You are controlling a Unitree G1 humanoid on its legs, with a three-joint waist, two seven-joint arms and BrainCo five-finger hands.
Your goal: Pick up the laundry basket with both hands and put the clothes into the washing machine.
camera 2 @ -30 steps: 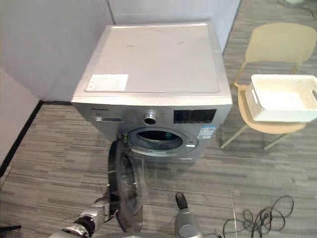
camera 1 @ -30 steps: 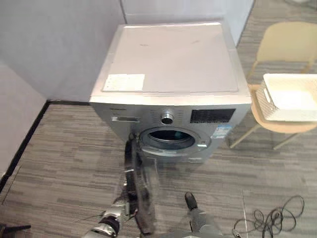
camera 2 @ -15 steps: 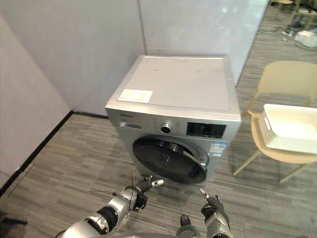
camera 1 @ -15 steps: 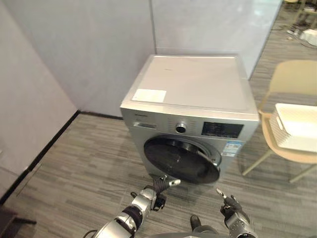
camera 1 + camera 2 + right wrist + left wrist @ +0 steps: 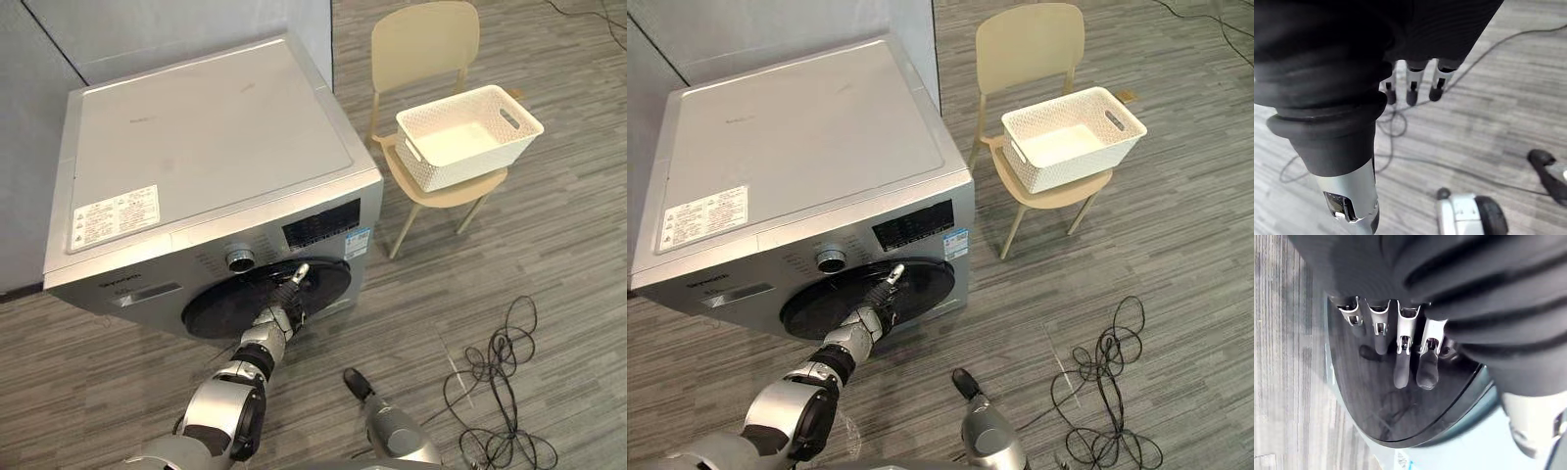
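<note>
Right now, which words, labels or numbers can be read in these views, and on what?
White sticker on the silver washing machine's lid: print too small to read.
Blue-and-white sticker on its front: too small to read.
Dark control panel: markings illegible.
Lettering above the detergent drawer: blurred.

I can read no print. The washing machine carries a white sticker on its top near the front edge and a small blue label on its front panel; both too fine to make out.
</note>
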